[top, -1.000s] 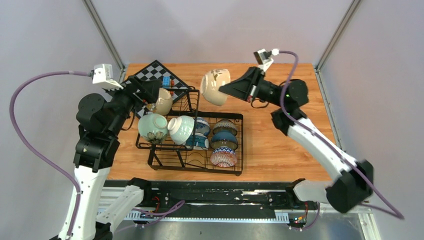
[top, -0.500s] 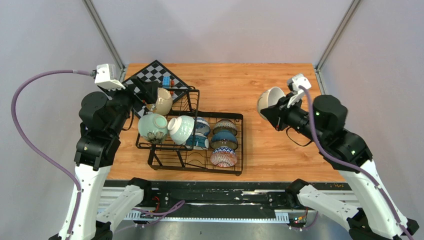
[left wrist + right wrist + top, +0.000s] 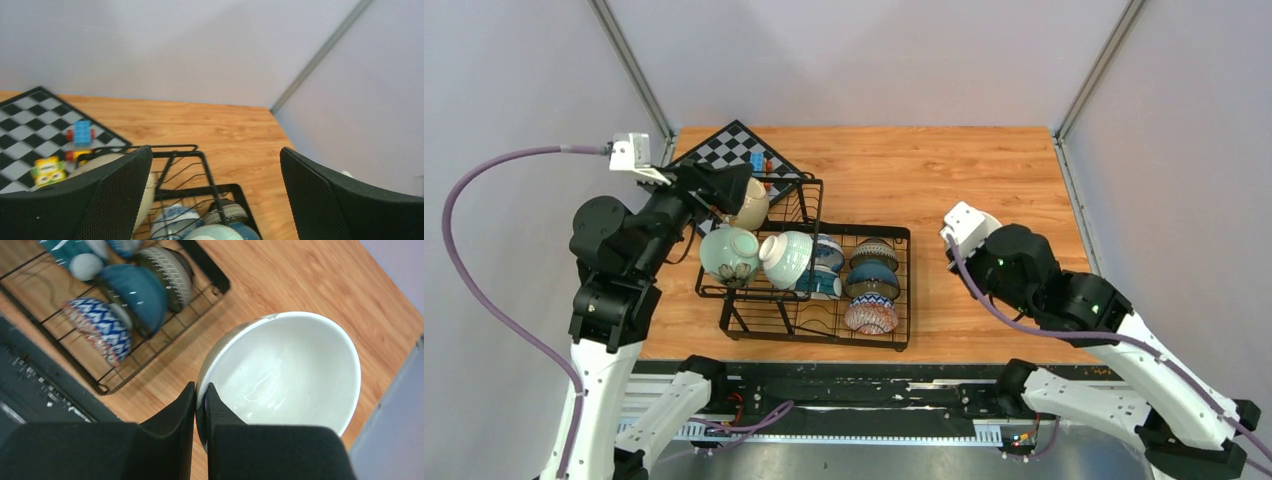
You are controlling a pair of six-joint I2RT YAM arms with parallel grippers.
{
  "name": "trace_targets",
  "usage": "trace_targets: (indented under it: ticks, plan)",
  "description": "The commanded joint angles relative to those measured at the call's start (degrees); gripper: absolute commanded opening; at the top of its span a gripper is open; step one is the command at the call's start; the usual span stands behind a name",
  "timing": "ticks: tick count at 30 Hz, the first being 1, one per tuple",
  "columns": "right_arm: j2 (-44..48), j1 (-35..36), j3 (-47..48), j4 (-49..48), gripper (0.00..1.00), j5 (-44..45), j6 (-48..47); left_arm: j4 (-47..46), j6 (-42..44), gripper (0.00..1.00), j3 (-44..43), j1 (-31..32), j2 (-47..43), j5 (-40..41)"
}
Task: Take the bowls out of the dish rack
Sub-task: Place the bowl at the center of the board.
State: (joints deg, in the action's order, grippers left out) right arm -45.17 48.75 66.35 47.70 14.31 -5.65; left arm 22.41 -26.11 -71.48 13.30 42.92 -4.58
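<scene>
Right hand (image 3: 200,390): nearly closed, pinching the rim of a cream-white bowl (image 3: 285,375), one finger inside the rim and one outside. The bowl's mouth faces the wrist camera, and it sits over bare tabletop (image 3: 984,170), out of the dish rack (image 3: 819,341) at about the rack's 3 o'clock. Can't tell whether it touches the wood. In the top view the arm hides this hand and most of its bowl.

Left hand (image 3: 724,185): jaws spread wide with nothing between them, up at the rack's 11 o'clock corner over the taller back section. A second cream bowl (image 3: 750,205) is there, right beside the left finger (image 3: 120,200). Contact unclear.

In the rack, top view:
- pale mint bowl (image 3: 729,252) at the 9 o'clock side, tipped on edge
- ribbed pale green bowl (image 3: 786,258) just at its 3 o'clock
- blue-white patterned bowl (image 3: 827,265) next to that, partly hidden
- right column, 12 to 6 o'clock: brownish bowl (image 3: 874,252), dark teal bowl (image 3: 871,280), red-and-blue zigzag bowl (image 3: 871,315), each leaning on the next

Chessboard (image 3: 734,145) is at the tabletop's 11 o'clock corner, its near corner behind the rack's back section. Toy blocks (image 3: 756,160) are on it.
</scene>
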Motion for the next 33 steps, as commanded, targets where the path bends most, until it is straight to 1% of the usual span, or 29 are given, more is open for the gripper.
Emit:
trace_targets:
  ticks: [1,2,4,5,6,7,8,9,10,11,13,16,21,24,27,29,33]
  plan:
    - [1.27,9.48,1.1,-3.95,0.0,-2.97,-9.01,-9.07,-5.27,1.0,1.59,0.41,2.88,-15.87]
    - [0.36,12.12,1.88,-3.58,0.0,-3.28,-10.79,-9.74,-6.54,1.0,0.53,0.41,4.45,-18.86]
    - [-2.2,17.36,4.43,-1.85,0.0,-2.09,-13.76,-6.81,-7.14,1.0,-4.31,0.63,9.45,-26.29]
    - [-3.62,19.86,6.07,-0.77,0.0,-1.12,-15.29,-3.47,-5.15,1.0,-7.49,1.64,12.13,-29.23]
    - [-5.26,21.88,7.68,0.48,0.0,-0.23,-16.73,2.07,-0.9,1.0,-11.57,4.59,14.54,-27.78]
    - [-6.81,23.87,9.89,1.72,0.0,0.43,-18.43,9.28,5.24,1.0,-16.06,10.19,16.88,-20.13]
    - [-8.12,25.38,11.63,3.1,0.0,0.37,-19.46,14.36,10.43,1.0,-20.2,17.21,18.56,-11.08]
    - [-9.25,26.96,13.15,4.48,0.0,-0.03,-20.36,18.32,13.99,1.0,-23.57,23.65,20.42,-4.5]
    - [-10.14,27.83,14.55,5.2,0.0,-0.11,-21.38,21.48,15.56,1.0,-26.6,27.57,22.54,-1.32]
    - [-10.95,29.49,15.74,6.11,0.0,0.37,-22.19,24.51,16.18,1.0,-29.72,30.07,25.11,0.26]
    - [-12.49,33.57,17.76,8.67,0.0,2.15,-23.72,30.27,17.5,1.0,-35.23,33.42,29.71,3.35]
    - [-14.47,40.01,19.79,12.02,0.0,5.23,-25.14,36.86,20.59,1.0,-40.39,38.68,34.42,7.68]
    - [-16.68,48.0,22.13,17.72,0.0,9.9,-25.34,43.24,24.47,1.0,-44.12,44.36,38.83,8.47]
    - [-18.48,52.08,23.2,20.48,0.0,11.94,-24.14,45.21,26.02,1.0,-44.29,48.53,39.54,9.74]
    - [-20.15,54.78,23.62,22.17,0.0,13.71,-23.2,46.25,26.04,0.99,-43.82,51.09,39.68,10.92]
    - [-20.71,55.53,23.16,22.43,0.0,14.28,-23.09,46.86,26.08,0.96,-43.3,51.98,39.95,11.94]
    - [-20.73,55.67,22.59,22.42,0.0,14.87,-22.76,48.9,25.49,0.86,-42.08,53.79,41.53,15.19]
